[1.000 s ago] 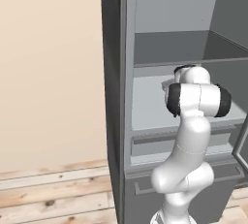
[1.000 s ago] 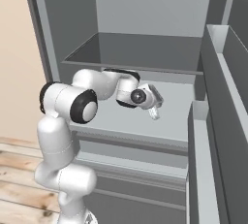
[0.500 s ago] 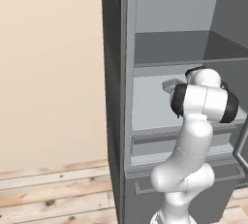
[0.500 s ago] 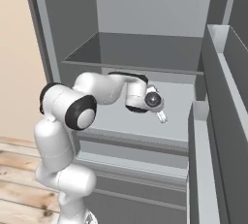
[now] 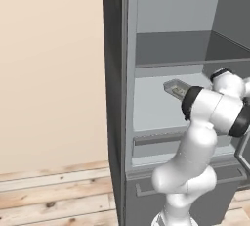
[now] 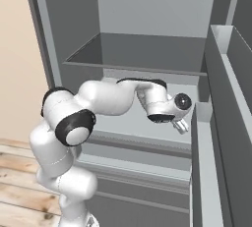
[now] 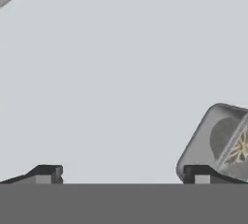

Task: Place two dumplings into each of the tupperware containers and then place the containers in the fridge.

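Item: fridge (image 5: pixel 117 98), door open, pale interior with flat shelves and a drawer front low down; I take it as my landmark.

Item: tupperware container (image 5: pixel 177 89), lying flat on the fridge's middle shelf, toward the back. From the left base camera I make out only its left end; the rest is hidden behind my arm's dark elbow joint. Its long axis seems to run from the back left of the shelf toward the front right, though with so little showing I cannot be sure. In the hand camera one rounded corner of a container (image 7: pixel 220 140) shows at the right edge, cut off by the frame, sitting at a slant to the camera. Inside it I see a tan mottled patch (probably a dumpling, but too cropped to count). I cannot tell whether this is the same container as in the left base camera.

Item: gripper (image 7: pixel 123 175), inside the fridge over the middle shelf, tips spread wide with nothing between them; the right fingertip (image 7: pixel 199 173) overlaps the container's corner in the picture, contact not readable. From the right base camera the gripper (image 6: pixel 181 125) is small and partly behind the wrist.
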